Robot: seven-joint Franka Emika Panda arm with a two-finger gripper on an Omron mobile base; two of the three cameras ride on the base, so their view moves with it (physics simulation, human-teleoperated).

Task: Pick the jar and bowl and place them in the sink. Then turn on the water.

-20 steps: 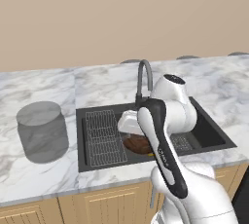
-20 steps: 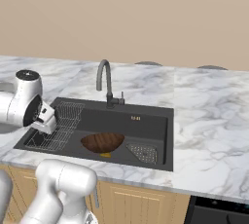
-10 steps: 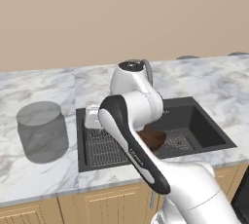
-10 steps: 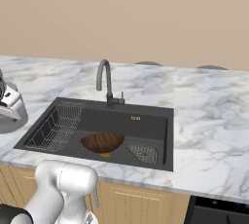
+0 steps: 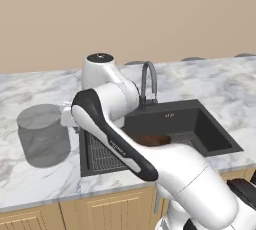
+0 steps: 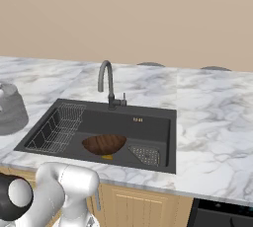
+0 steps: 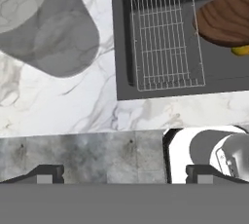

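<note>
The bowl (image 6: pixel 104 144) of striped brown wood sits down inside the black sink (image 6: pixel 148 122), near the middle of the floor of the basin, and a small yellow thing (image 6: pixel 107 157) peeks out from under its near edge. A wire rack (image 6: pixel 56 127) fills the left part of the sink, just beside the bowl. The curved grey faucet (image 6: pixel 107 84) stands at the back rim of the sink, and no blue water runs from it. The jar (image 5: pixel 42 135) is not in the sink yet. It stands upright on the white marble tabletop (image 5: pixel 45 184), off to the left of the sink, with its flat lid on. In the left base view the white arm bends over the left side of the sink, and its hand end reaches toward the jar (the arm hides part of the rack there). The claw (image 7: pixel 124 174) shows in the hand view as two small dark tips (image 7: pixel 44 173) at the bottom, set far apart, so it is open and holds nothing. In that same view the jar (image 7: pixel 46 23) is up in the top left corner, well apart from the tips, with bare marble between them. The rack and the edge of the bowl (image 7: pixel 224 19) are at the top right of that view.
</note>
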